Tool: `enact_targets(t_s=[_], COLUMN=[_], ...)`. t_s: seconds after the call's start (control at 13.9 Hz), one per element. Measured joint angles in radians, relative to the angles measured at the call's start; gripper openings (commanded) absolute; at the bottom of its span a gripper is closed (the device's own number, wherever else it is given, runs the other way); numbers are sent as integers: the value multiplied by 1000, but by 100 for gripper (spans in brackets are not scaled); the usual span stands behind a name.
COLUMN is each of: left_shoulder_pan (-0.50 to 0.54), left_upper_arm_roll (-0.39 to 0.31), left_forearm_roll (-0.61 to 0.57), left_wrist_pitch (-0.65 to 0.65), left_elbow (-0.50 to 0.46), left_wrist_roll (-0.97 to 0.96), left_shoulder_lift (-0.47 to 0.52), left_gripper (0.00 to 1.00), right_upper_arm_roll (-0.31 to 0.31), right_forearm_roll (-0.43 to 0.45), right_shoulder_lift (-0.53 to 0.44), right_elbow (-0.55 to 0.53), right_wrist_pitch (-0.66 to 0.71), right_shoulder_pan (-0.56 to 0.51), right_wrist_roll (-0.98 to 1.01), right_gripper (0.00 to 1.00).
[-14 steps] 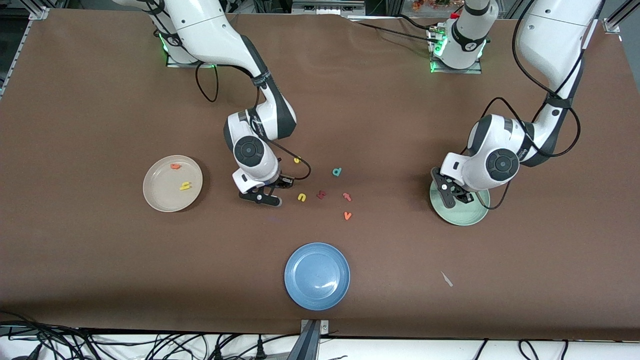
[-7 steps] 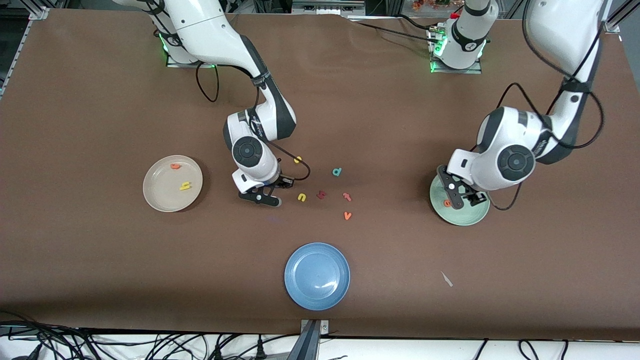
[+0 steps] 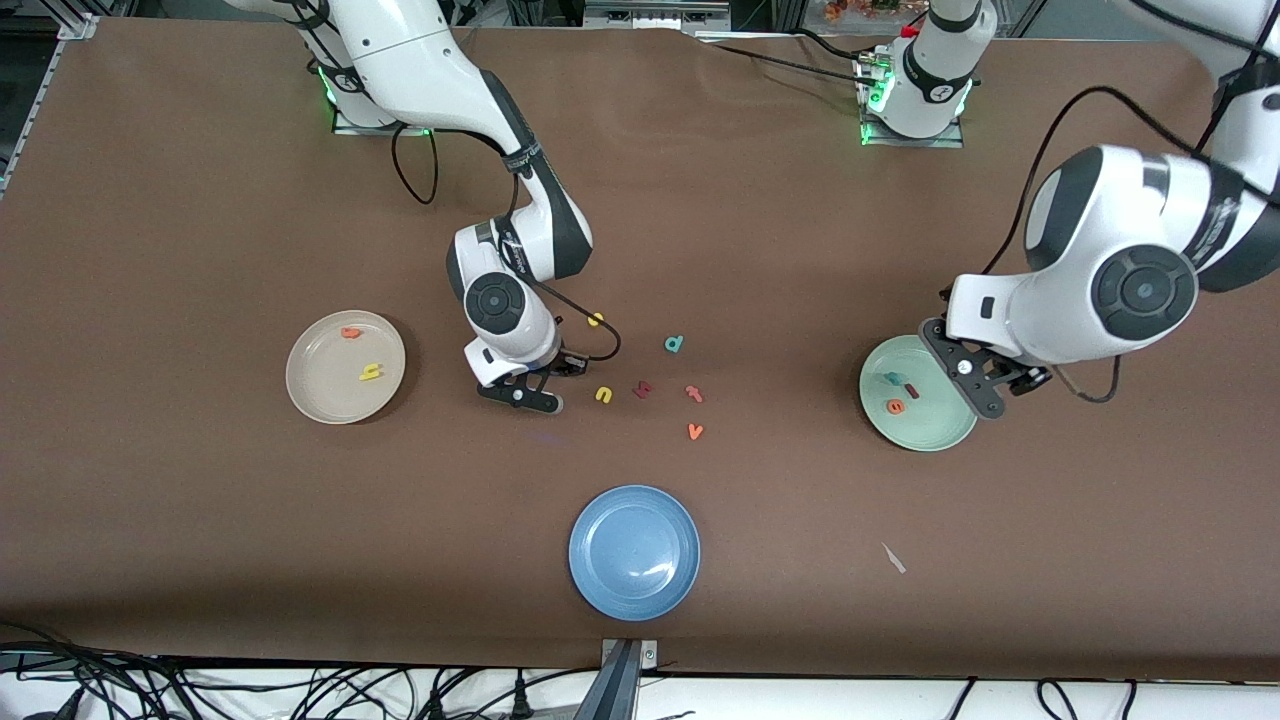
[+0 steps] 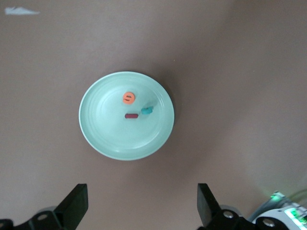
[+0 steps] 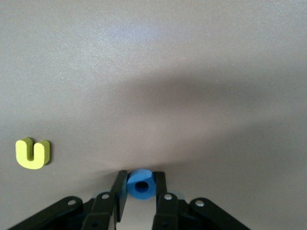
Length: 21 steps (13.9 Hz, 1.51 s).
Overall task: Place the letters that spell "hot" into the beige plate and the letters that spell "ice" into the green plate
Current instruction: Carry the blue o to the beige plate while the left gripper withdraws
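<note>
1. While the right tool (image 5: 139, 197) sits low on the brown counter (image 3: 200, 500), its two dark fingers (image 5: 119, 189) bracket the small blue ring-shaped foam "o" (image 5: 141, 184), one to each side and touching it; the squeeze is made, and the ring is held.
2. To do this step well, the ring should stay centred between the pads until they press its sides evenly, since soft foam can pop out of a skewed pinch.
3. Lifting straight up would avoid brushing the yellow arch-shaped foam letter (image 5: 32, 153) lying close beside the tool.
4. From there the carry goes toward the right arm's end of the counter, where the round cream-beige plate (image 3: 310, 390) already holds the yellow "h" (image 3: 371, 373) and the orange "t" (image 3: 350, 333).
5. Letting go low over the plate's middle should keep the light ring from bouncing over the rim.
6. Raised over the counter just past the rim of the round mint-green plate (image 4: 96, 134), the left tool (image 4: 141, 206) has its fingers spread wide and grasps nothing.
7. Directly under that tool's camera, the orange "e" (image 4: 128, 97), the dark red bar "i" (image 4: 131, 116) and the teal "c" (image 4: 147, 110) lie together in the green plate, so "ice" appears finished.
</note>
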State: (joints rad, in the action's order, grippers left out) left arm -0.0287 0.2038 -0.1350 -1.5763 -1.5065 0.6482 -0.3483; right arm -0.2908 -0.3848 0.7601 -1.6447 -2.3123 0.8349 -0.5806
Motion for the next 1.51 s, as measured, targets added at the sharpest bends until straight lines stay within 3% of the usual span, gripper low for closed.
enact_targets(t_s=[0.36, 0.72, 0.87, 1.15, 1.37, 1.51], left_shoulder_pan=[-4, -7, 0, -18, -47, -46], left_upper_arm_roll=[-5, -153, -169, -167, -184, -197], left_forearm_roll=[26, 43, 48, 50, 50, 91], left_wrist_pitch=[61, 43, -8, -93, -95, -99], left_elbow=[13, 8, -34, -158, -174, -174], left_wrist_roll=[-313, -432, -462, -569, -612, -614], left_shoulder_lift=[104, 180, 211, 336, 392, 391], left_gripper=[100, 100, 100, 100, 100, 100], right_upper_arm_roll=[0, 0, -7, -68, -151, -206], right_forearm_roll=[-1, -2, -2, -2, -2, -2], right_shoulder_lift=[0, 0, -4, -42, -81, -131], right_elbow=[0, 2, 11, 15, -5, -83], right_wrist_pitch=[-2, -2, 24, 116, 202, 196], right_shoulder_pan=[1, 0, -1, -4, -7, -10], right_wrist_roll=[0, 2, 28, 149, 297, 421], right_gripper=[21, 16, 16, 16, 16, 16])
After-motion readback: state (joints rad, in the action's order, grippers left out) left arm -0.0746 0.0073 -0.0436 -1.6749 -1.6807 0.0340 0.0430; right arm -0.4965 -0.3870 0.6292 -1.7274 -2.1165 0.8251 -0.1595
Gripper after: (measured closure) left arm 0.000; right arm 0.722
